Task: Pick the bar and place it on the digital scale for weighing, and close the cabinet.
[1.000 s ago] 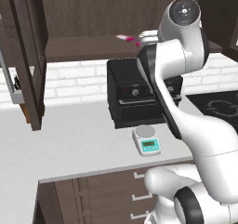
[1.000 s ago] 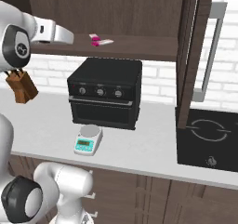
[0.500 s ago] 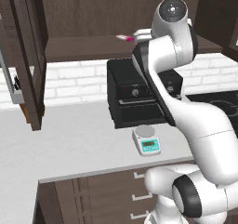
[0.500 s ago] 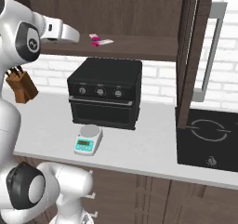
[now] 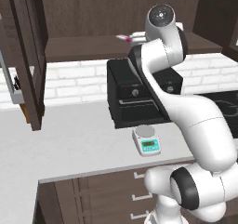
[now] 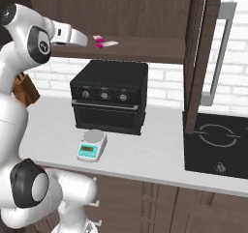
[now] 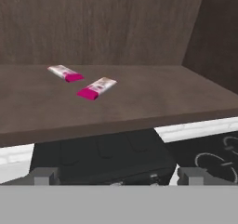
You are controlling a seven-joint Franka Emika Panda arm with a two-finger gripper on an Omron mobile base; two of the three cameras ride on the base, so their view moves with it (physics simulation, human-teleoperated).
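Observation:
Two wrapped bars lie on the open cabinet's shelf. The nearer one, with the larger magenta part, I take for the bar. The paler look-alike lies just behind it to the left. My gripper hovers level with the shelf's front edge, short of the bar, jaws wide open and empty. The digital scale sits on the counter in front of the toaster oven, its round plate bare. The cabinet doors stand open.
A black toaster oven stands under the shelf, behind the scale. A black cooktop lies at the right of the counter. A knife block stands at the left behind my arm. Drawers run below the counter.
My arm's upper links have swung a little to the left and the hand has edged slightly closer to the bars. The gripper stays open. The bars and the scale have not moved.

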